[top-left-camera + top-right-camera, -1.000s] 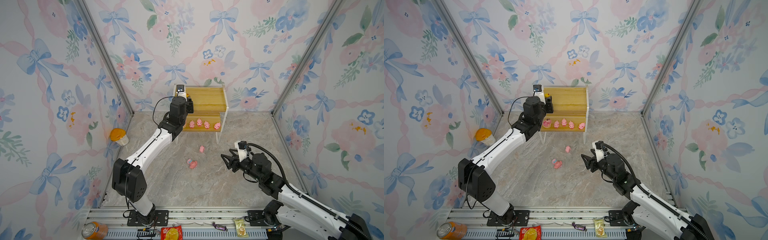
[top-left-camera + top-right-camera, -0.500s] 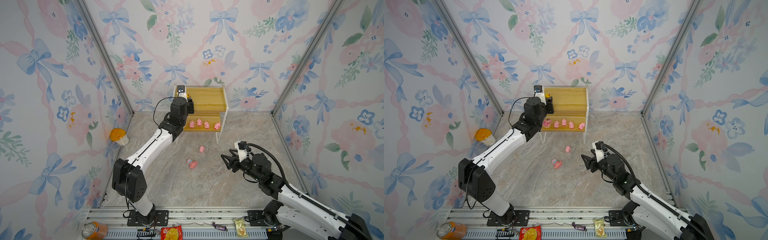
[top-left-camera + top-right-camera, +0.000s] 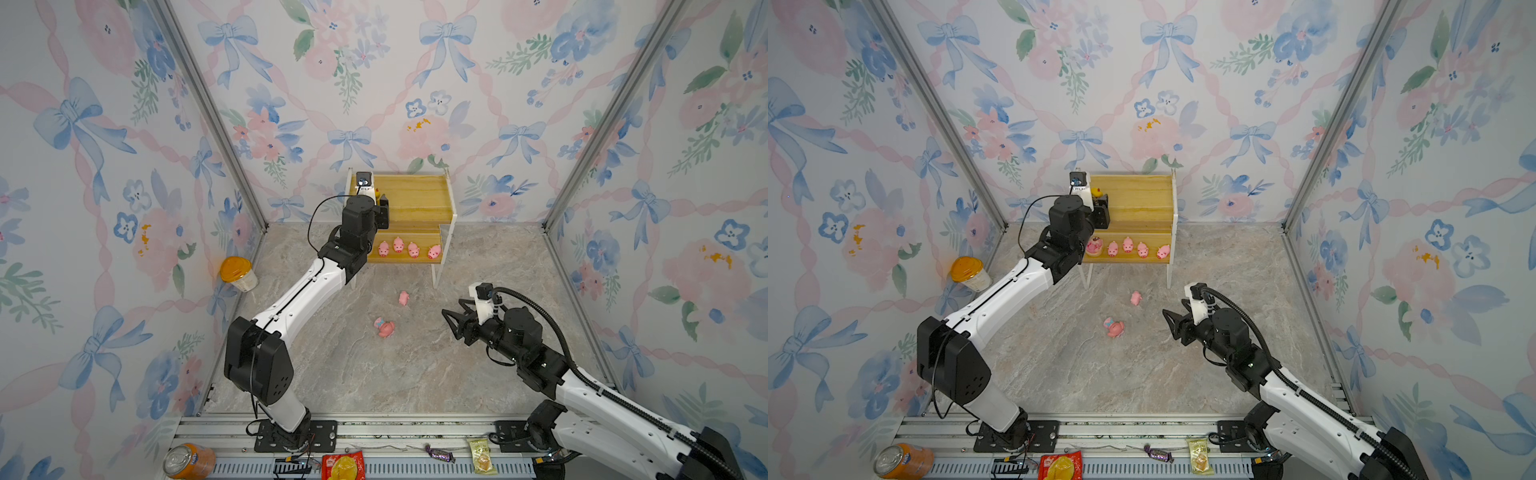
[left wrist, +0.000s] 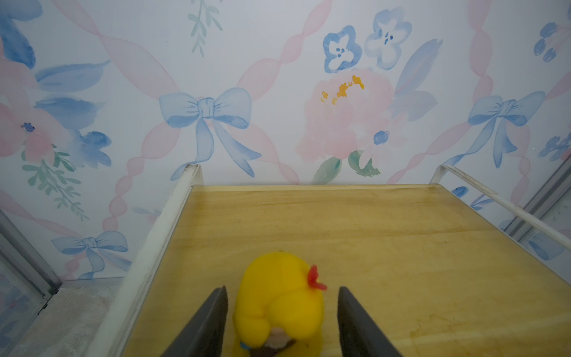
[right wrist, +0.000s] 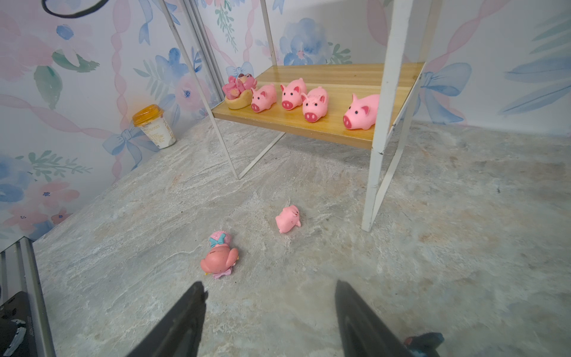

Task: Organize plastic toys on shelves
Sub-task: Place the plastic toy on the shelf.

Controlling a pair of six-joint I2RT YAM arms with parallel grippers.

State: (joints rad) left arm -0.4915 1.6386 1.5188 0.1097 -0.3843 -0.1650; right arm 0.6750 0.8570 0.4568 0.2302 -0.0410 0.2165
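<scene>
Floral wallpaper (image 3: pixel 415 83) closed in a marbled surface (image 3: pixel 374 374), with the two-tier shelves (image 3: pixel 419 199) at the back. On the upper board rested the yellow-haired doll (image 4: pixel 278 296), yellow with a red bow, between the fingers of the left tool (image 4: pixel 281 289), a gap on each side: released. Four pink pigs (image 5: pixel 313 105) and a pig on a round base (image 5: pixel 238 91) lined the lower board. One small pig (image 5: pixel 287 218) and the blue-hatted pink figure (image 5: pixel 218 258) lay on the surface before the right tool (image 5: pixel 268 283), spread and empty.
</scene>
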